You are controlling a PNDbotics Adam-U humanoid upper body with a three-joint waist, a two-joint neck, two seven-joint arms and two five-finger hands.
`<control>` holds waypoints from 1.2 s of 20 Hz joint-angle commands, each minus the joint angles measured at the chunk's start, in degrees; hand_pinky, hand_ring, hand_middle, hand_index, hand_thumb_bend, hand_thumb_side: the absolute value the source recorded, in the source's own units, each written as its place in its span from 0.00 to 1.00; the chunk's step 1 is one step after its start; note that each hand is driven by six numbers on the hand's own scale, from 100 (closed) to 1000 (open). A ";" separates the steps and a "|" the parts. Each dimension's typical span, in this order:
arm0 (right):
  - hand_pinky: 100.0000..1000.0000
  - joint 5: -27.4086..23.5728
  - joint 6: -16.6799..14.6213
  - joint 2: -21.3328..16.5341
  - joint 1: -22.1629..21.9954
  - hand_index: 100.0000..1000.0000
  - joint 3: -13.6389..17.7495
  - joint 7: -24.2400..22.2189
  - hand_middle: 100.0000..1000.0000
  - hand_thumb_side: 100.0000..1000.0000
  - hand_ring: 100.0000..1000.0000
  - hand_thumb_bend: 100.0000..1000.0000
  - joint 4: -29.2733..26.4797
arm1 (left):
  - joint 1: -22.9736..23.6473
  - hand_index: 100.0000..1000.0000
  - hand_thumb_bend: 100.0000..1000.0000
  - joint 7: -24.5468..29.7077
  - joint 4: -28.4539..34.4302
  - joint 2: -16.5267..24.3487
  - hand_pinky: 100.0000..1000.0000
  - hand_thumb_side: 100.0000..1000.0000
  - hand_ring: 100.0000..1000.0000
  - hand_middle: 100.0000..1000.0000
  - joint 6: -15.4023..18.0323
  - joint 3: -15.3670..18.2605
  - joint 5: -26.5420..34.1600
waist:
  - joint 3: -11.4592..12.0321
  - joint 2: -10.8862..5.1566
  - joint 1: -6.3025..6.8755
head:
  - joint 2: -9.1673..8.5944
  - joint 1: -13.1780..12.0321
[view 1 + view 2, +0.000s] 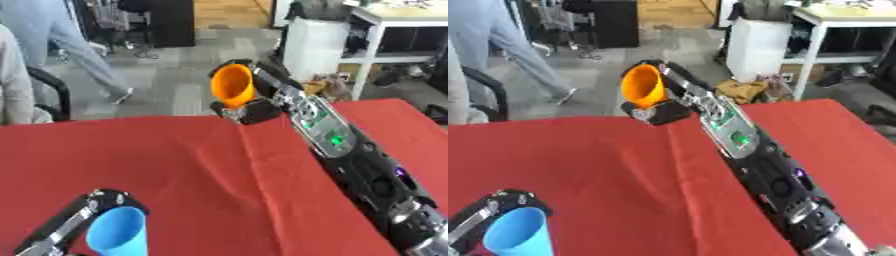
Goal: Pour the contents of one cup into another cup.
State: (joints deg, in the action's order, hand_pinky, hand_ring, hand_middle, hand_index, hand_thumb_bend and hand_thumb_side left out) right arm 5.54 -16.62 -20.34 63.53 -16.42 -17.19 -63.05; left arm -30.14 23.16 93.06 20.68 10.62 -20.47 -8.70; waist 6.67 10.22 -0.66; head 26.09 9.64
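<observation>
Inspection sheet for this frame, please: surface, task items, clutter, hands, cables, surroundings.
Surface: table under a red cloth, creased down the middle.
Job's things: orange cup held up over the table's far edge, tipped on its side, mouth toward the camera; contents cannot be seen. Blue cup at the lower left, mouth also toward the camera.
Clutter: nothing seen on the cloth.
Hands: right hand curled round the orange cup; left hand curled round the blue cup.
Cables: some on the floor by the dark cabinet behind.
Surroundings: grey floor, white table at the right, black chair at the left.
</observation>
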 commanded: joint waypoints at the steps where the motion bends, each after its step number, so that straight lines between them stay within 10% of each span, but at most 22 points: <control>1: 0.65 1.12 -0.52 0.11 1.85 0.73 -0.31 -0.59 0.56 0.00 0.47 0.24 -2.74 | -1.92 0.64 0.45 1.03 -1.38 0.21 0.46 0.00 0.36 0.41 1.31 -0.65 -0.46 | -0.31 -1.23 0.03 | -0.11 -0.48; 24: 0.65 19.80 -8.63 4.55 1.34 0.72 -4.72 -0.23 0.56 0.00 0.47 0.24 -10.78 | -6.74 0.64 0.46 2.70 -5.90 -2.49 0.46 0.00 0.36 0.41 5.49 -2.12 -4.33 | -0.81 -1.49 0.14 | -0.23 -0.84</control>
State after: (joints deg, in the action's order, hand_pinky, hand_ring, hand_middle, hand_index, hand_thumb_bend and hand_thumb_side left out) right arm 24.14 -24.63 -15.61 63.70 -21.39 -17.63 -73.49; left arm -35.82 25.89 86.73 18.00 15.73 -22.71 -12.75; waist 5.84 9.89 -0.76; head 26.09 8.92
